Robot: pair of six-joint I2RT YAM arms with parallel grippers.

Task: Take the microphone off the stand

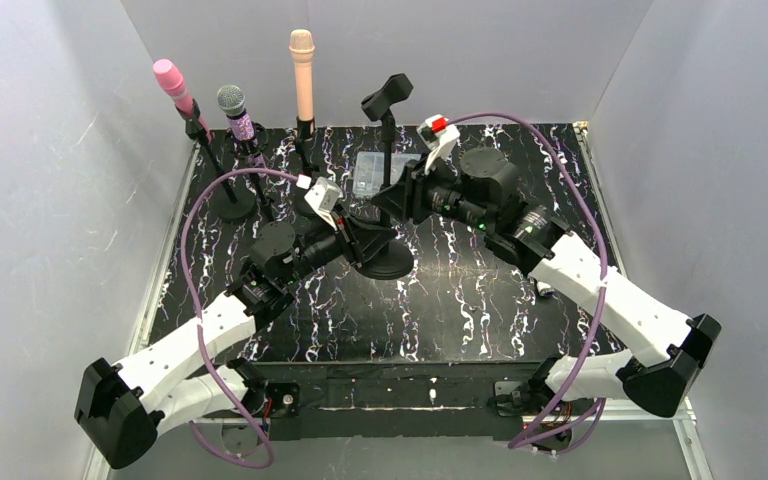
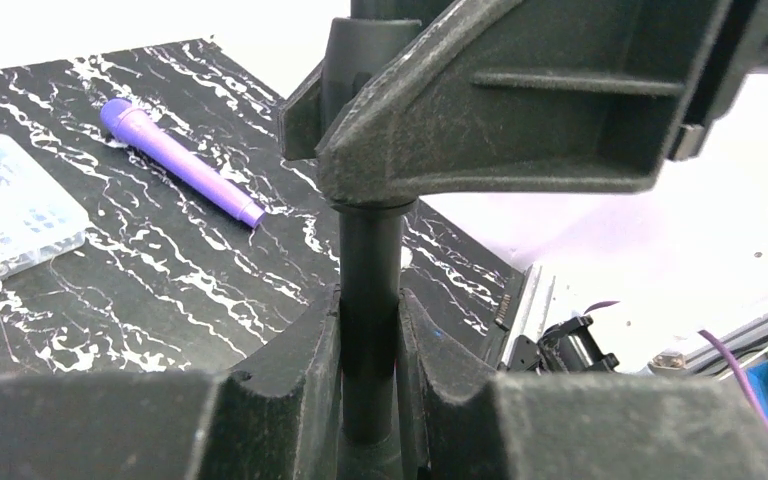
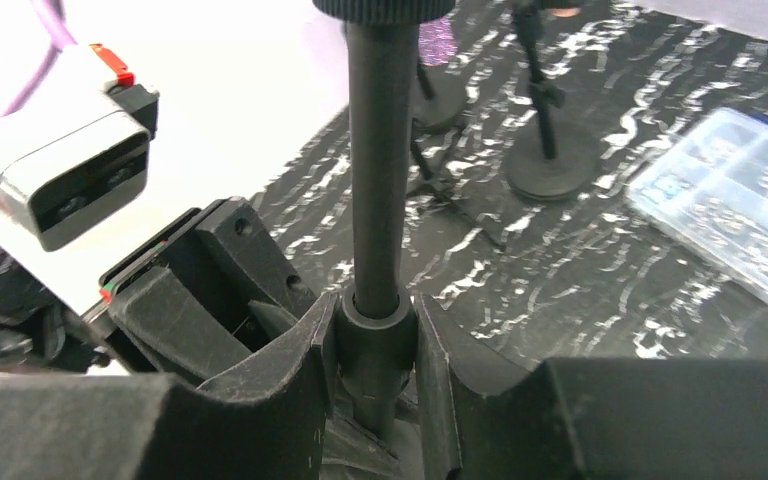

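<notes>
A black stand [image 1: 388, 150] rises mid-table from a round base [image 1: 390, 265], and its clip [image 1: 388, 95] holds nothing. My left gripper [image 1: 368, 240] is shut on the stand's pole [image 2: 370, 300] just above the base. My right gripper [image 1: 392, 198] is shut on the same pole higher up, around a collar [image 3: 375, 335]. A purple microphone [image 2: 180, 160] lies flat on the marbled table, apart from both grippers. It shows only in the left wrist view.
Three other stands at the back left hold a pink microphone [image 1: 172, 80], a purple one with a grey head [image 1: 235, 108] and a peach one [image 1: 302, 70]. A clear plastic parts box [image 1: 370, 172] lies behind the gripped stand. White walls enclose the table.
</notes>
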